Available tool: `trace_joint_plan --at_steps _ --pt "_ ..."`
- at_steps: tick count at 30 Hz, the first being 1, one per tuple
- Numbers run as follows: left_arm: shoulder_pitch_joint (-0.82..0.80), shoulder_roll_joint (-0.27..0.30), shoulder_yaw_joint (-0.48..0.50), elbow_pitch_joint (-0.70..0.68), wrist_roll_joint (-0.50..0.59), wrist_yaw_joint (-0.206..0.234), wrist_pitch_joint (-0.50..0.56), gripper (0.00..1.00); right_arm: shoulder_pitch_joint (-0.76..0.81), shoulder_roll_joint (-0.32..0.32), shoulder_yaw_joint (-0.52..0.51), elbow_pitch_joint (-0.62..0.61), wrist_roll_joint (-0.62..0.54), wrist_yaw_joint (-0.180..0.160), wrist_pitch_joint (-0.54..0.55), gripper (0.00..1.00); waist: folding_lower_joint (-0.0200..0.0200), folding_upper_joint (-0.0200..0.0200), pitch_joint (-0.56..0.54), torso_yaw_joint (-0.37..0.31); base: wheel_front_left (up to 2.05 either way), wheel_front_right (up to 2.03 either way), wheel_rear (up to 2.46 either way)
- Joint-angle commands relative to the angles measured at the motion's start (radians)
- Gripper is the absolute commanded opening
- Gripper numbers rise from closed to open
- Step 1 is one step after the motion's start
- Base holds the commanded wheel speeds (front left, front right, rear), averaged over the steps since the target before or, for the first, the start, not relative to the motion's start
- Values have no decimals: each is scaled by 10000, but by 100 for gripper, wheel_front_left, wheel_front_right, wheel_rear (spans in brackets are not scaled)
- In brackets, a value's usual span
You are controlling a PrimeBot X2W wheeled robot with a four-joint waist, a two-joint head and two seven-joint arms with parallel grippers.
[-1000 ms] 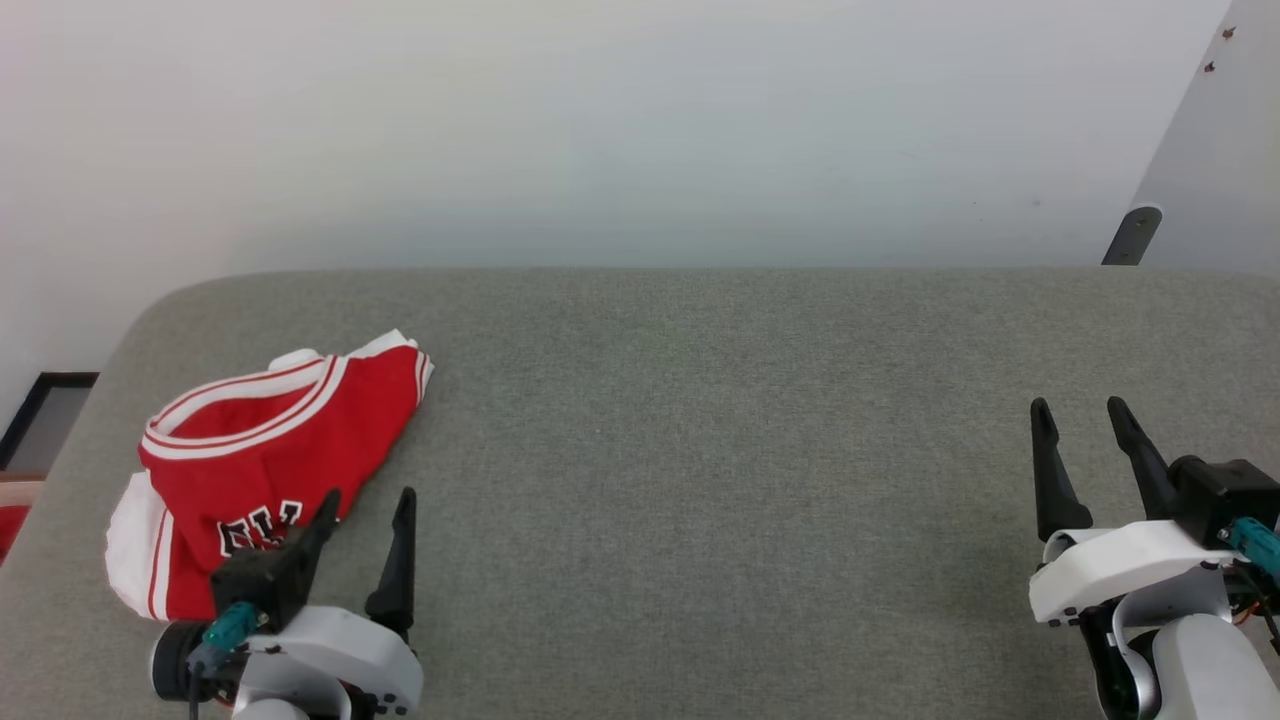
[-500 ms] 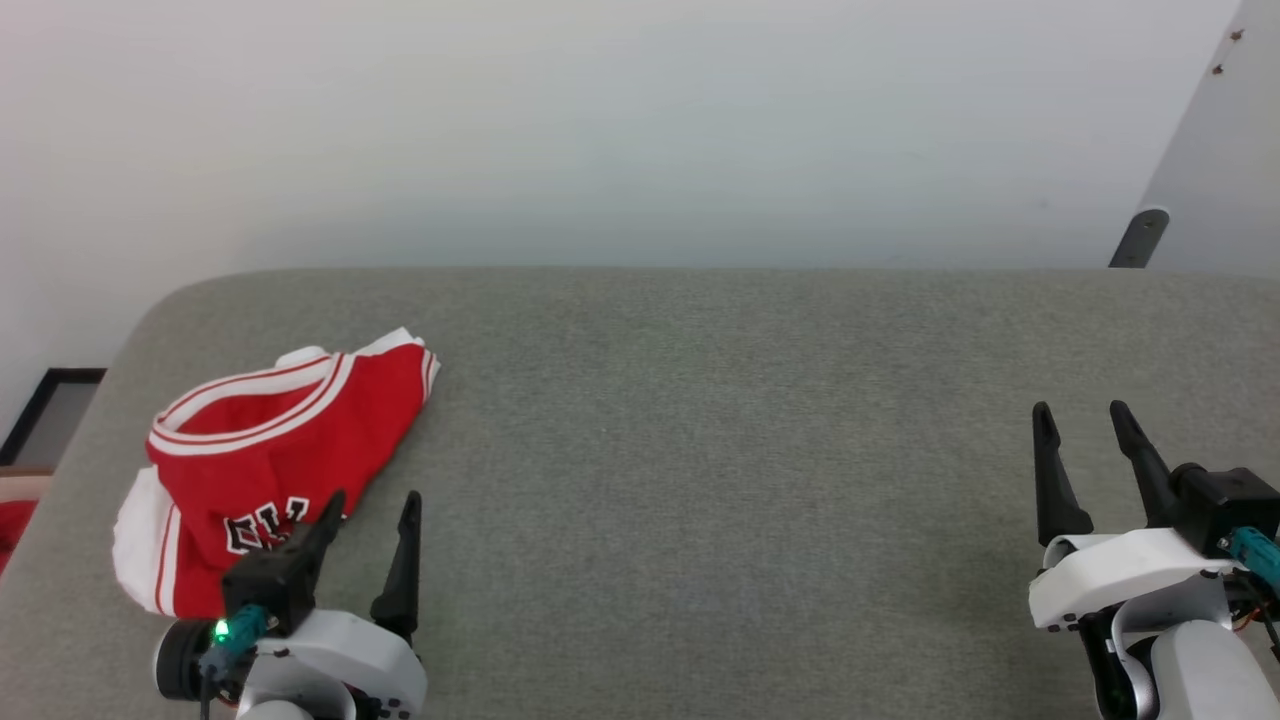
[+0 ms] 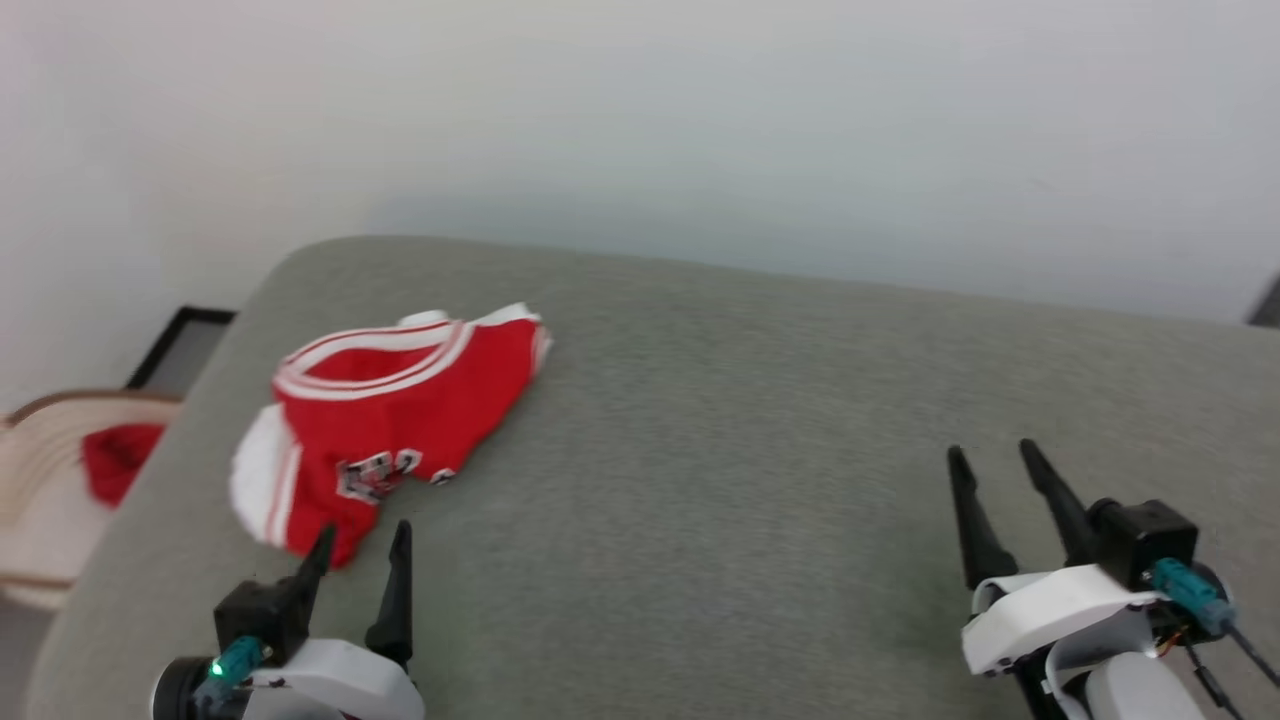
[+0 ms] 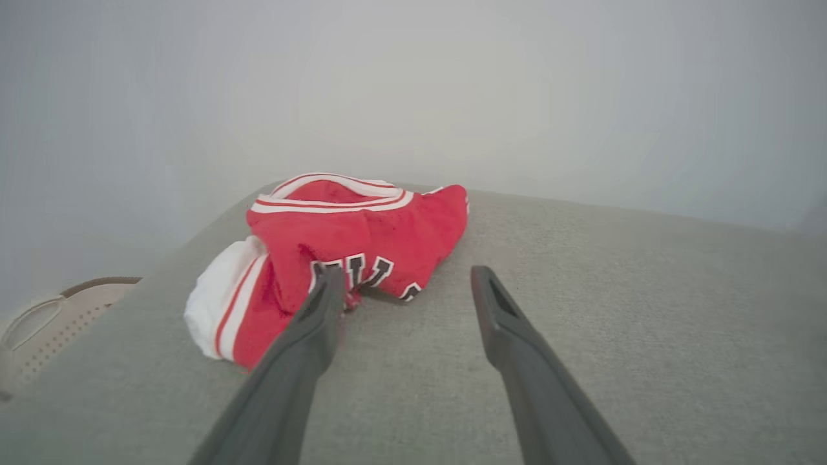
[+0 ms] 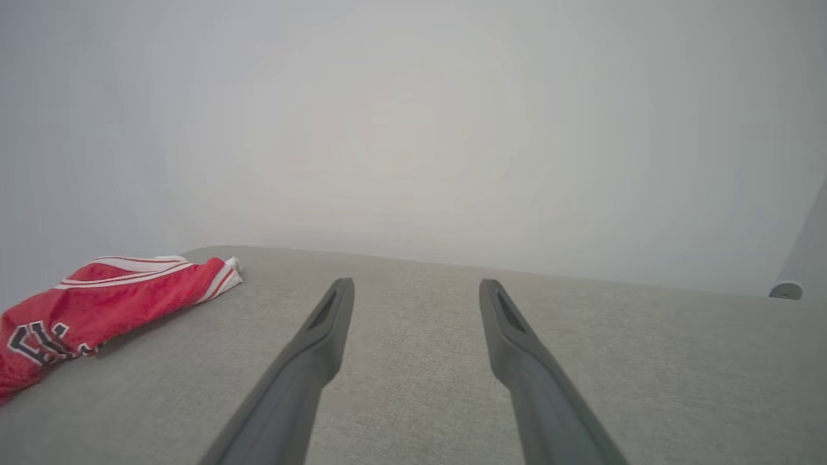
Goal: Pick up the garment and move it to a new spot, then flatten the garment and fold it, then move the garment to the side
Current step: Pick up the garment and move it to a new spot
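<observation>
The garment (image 3: 385, 420) is a red jersey with white sleeves, striped neckline and black-and-white lettering, lying bunched at the left end of the grey padded surface (image 3: 720, 420). It also appears in the left wrist view (image 4: 349, 245) and at the left of the right wrist view (image 5: 97, 310). My left gripper (image 3: 362, 545) is open just in front of the jersey's near edge, nothing between its fingers (image 4: 323, 310). My right gripper (image 3: 995, 465) is open far to the right, over bare surface, holding nothing.
A pale basket (image 3: 40, 490) with a small plain red cloth (image 3: 115, 460) in it stands off the surface's left edge. A white wall rises behind. The surface's rounded left corner lies near the jersey.
The head camera has swung left and tilted, shifting the whole picture right and bringing the basket into view. The jersey lies as before. Both grippers stay open.
</observation>
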Motion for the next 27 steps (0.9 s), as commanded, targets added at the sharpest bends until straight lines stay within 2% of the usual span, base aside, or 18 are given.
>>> trace_joint_plan --at_steps 1,11,21,27 --pt "142 -6 50 -67 -22 74 0 100 58 67 180 20 105 8 -50 100 0 0 -107 1173 0 0 0" --pt "759 -180 304 -410 -145 311 0 100 24 302 1274 206 587 6 -94 100 0 0 -193 3632 0 0 0" --pt "1726 -743 1391 -1983 -547 946 0 100 -1362 344 3230 679 1159 4 -103 100 0 0 600 4163 0 0 0" --pt "2199 -993 1650 -2608 -457 1053 0 100 -1787 336 3743 917 1502 4 -105 100 0 0 713 4199 -9 -9 -9"
